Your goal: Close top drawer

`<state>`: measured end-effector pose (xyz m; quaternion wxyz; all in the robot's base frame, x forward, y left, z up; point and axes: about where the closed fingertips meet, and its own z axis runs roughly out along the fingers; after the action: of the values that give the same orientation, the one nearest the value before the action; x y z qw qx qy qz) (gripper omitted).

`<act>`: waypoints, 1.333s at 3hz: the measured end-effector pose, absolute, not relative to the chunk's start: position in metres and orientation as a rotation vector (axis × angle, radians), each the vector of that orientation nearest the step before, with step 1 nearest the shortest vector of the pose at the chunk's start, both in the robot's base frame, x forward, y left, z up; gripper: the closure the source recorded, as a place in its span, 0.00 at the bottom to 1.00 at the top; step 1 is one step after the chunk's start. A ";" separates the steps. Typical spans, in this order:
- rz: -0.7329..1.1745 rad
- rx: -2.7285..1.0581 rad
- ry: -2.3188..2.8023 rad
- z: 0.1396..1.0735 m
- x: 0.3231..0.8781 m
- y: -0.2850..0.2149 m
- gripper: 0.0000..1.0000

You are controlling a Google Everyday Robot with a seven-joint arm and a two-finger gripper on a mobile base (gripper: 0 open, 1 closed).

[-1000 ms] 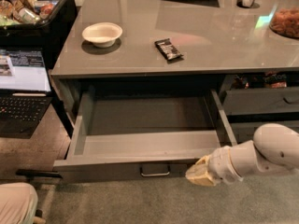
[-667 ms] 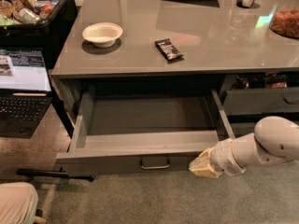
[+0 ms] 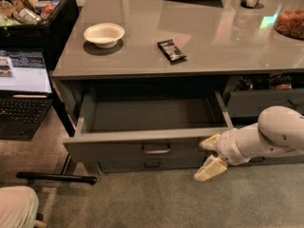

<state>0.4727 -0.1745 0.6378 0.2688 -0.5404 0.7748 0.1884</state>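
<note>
The top drawer stands partly open under the grey counter. Its plain grey inside holds nothing, and a small metal loop handle sits at the middle of its front. My gripper is at the right end of the drawer front, low and in front of it. Its cream fingers are spread apart, and the upper one touches the front's right end. Nothing is held.
A shallower drawer shows below the top one. The neighbouring stack's drawer is slightly open at right. A white bowl and a dark snack bar lie on the counter. A laptop is at left, and a black bar lies on the floor.
The top drawer has slid part of the way into the cabinet. My gripper has moved up and inward with the drawer front.
</note>
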 end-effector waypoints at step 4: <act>0.277 -1.399 2.335 0.613 0.532 -0.224 0.00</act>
<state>0.5318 -0.2243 0.6125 0.2013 -0.5008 0.8360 0.0992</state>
